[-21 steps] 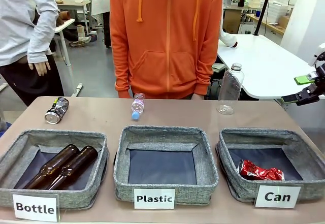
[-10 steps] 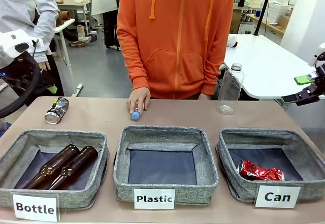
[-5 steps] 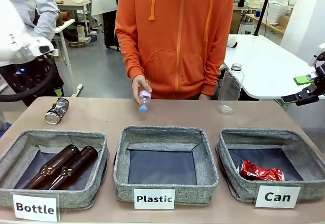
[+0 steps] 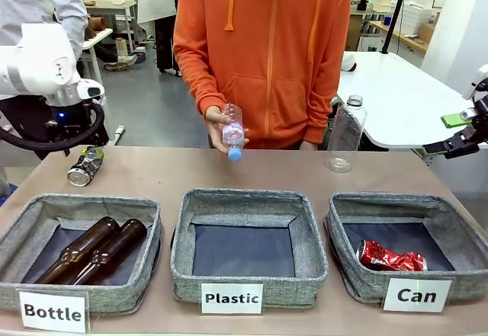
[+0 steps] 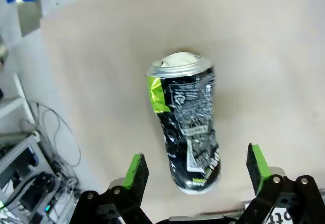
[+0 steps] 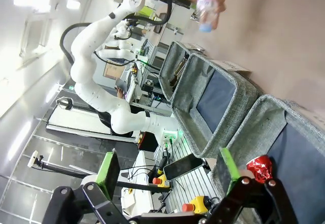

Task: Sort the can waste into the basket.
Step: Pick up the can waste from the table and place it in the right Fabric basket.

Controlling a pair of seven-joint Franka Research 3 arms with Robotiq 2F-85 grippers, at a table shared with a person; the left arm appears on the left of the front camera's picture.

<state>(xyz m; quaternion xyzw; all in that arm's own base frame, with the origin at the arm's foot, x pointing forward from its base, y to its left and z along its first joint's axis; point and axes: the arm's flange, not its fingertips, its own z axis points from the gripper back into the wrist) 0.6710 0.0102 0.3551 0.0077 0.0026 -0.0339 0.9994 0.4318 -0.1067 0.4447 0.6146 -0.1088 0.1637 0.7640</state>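
A crushed black can (image 4: 84, 165) with silver ends lies on the table at the far left. My left gripper (image 5: 196, 165) hangs open just above it, and the black can (image 5: 188, 127) lies lengthwise between the two green pads (image 5: 136, 170) without touching them. A crushed red can (image 4: 390, 257) lies inside the grey basket (image 4: 404, 203) labelled "Can" at the front right. My right gripper (image 4: 456, 132) is open and holds nothing, off the table's right edge. The right wrist view shows that gripper (image 6: 167, 169) open, with the red can (image 6: 260, 167) in the basket (image 6: 264, 117).
A person in an orange hoodie holds a small plastic bottle (image 4: 232, 132) above the table's far middle. A tall clear bottle (image 4: 345, 134) stands at the far right. The "Plastic" basket (image 4: 248, 199) sits at the centre, and the "Bottle" basket (image 4: 30, 214) holds two brown bottles (image 4: 95, 248).
My left arm has come in from the left and now stands over the black can. The person has lifted the small plastic bottle off the table. The right arm has not moved.
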